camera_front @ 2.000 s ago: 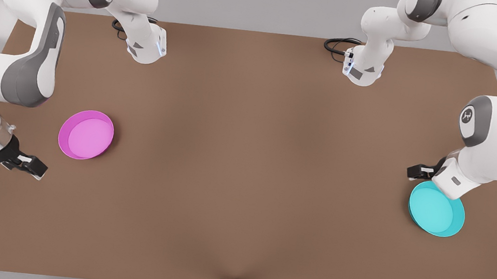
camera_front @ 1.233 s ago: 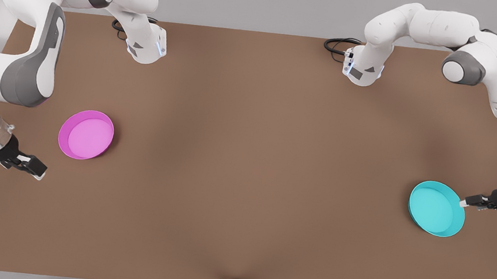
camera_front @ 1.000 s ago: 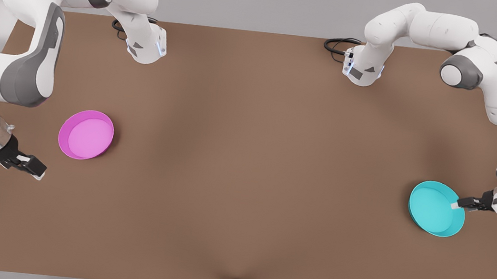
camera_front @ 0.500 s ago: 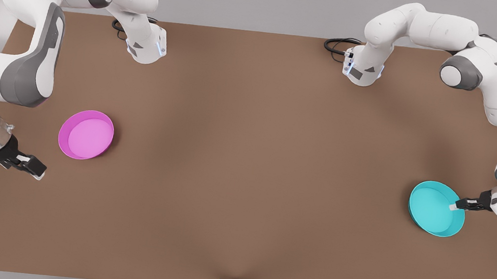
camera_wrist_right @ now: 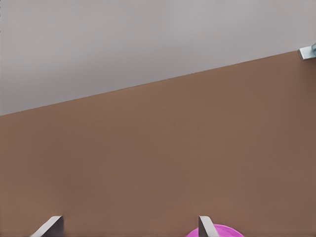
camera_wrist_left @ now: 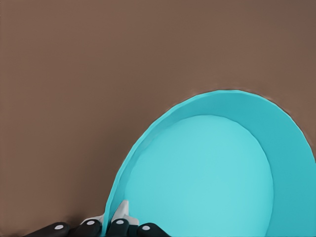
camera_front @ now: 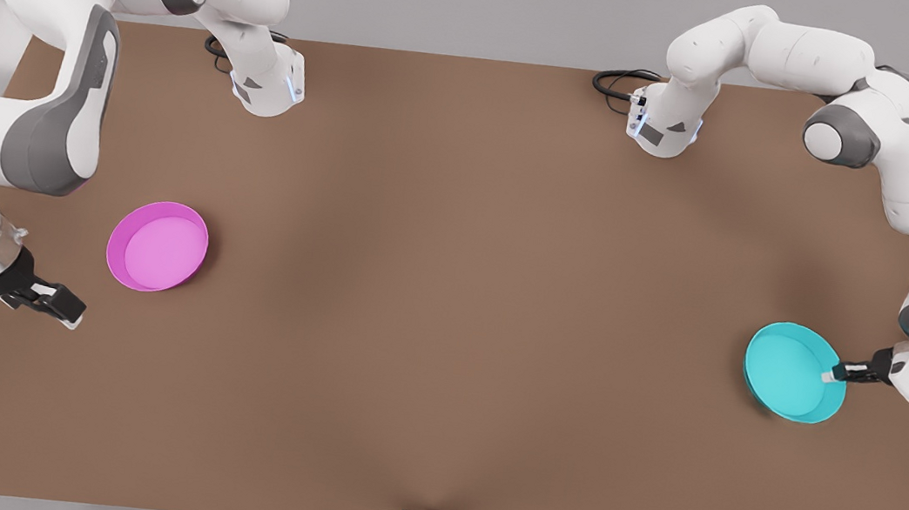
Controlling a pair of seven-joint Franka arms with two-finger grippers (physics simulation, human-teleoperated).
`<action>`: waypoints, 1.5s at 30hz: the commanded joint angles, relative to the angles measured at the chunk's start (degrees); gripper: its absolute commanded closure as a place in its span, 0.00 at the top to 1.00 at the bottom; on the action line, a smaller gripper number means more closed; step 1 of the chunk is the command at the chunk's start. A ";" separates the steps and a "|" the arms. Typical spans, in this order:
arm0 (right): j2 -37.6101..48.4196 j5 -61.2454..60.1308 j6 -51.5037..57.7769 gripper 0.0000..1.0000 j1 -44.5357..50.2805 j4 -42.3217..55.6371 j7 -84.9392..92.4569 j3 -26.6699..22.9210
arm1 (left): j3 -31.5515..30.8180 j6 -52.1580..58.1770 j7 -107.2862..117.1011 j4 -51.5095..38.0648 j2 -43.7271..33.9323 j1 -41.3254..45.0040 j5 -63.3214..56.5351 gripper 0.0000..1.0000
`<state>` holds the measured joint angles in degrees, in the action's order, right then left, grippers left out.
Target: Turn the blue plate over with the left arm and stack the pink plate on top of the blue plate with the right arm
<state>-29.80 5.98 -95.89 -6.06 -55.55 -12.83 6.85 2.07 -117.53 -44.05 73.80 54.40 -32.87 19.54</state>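
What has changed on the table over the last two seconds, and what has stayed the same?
The left gripper swung from above the blue plate round to its rim at the front view's right, closed on that rim, and nudged the plate slightly. The pink plate and the waiting, open right gripper stayed put.

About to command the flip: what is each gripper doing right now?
Left gripper: shut on the rim of the round cyan plastic plate.
Right gripper: open, empty, waiting beside the round pink plastic plate.

Left gripper with fingers closed on the rim of the blue plate; the plate's hollow extends beyond the jaws over the brown table.
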 commanded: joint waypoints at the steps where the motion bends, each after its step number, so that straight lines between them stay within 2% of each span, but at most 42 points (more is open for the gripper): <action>1: 0.01 0.00 0.00 1.00 0.00 0.01 0.00 0.00 | 0.04 0.72 -0.51 -0.06 0.00 0.00 6.47 0.23; 19: 0.01 0.00 0.00 1.00 -0.09 0.01 0.00 0.00 | 0.04 8.28 3.79 -0.24 -5.89 2.10 6.39 0.21; 33: 0.01 0.00 0.00 1.00 -0.09 0.01 0.00 0.00 | 0.39 15.66 34.56 -0.32 -19.07 23.55 -6.80 0.21; 45: 0.01 0.00 0.00 1.00 -0.09 0.01 0.00 0.00 | 0.39 18.48 61.80 -0.41 -24.17 45.34 -22.70 0.21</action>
<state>-29.80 5.98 -95.89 -6.15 -55.55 -12.83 6.85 2.44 -99.03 18.08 73.38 30.24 13.82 -3.15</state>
